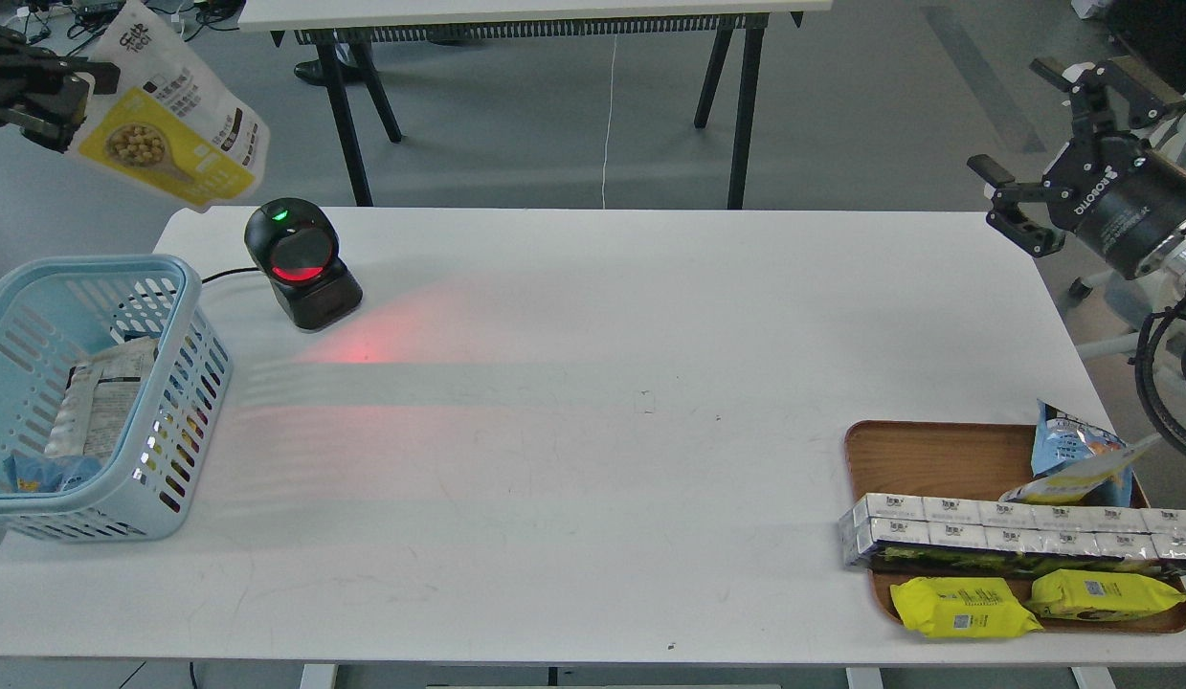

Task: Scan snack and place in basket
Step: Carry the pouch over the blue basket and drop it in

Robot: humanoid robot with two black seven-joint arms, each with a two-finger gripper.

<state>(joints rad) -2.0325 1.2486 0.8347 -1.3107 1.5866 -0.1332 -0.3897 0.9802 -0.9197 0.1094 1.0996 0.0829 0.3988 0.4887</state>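
Observation:
The snack (167,129), a white-and-yellow pouch with a round nut picture, hangs tilted in the air at the top left. My left gripper (61,100) is shut on its left edge, mostly cut off by the frame's left side. The pouch is above and behind the light blue basket (186,287), which stands at the table's left edge with other packs in it. My right gripper (1033,153) is open and empty, raised beyond the table's far right corner.
A black scanner (301,263) with a red window stands on the table right of the basket, throwing red light on the white table (602,431). A brown wooden tray (928,455) at the front right holds boxed packs, yellow packs and a blue-and-yellow bag.

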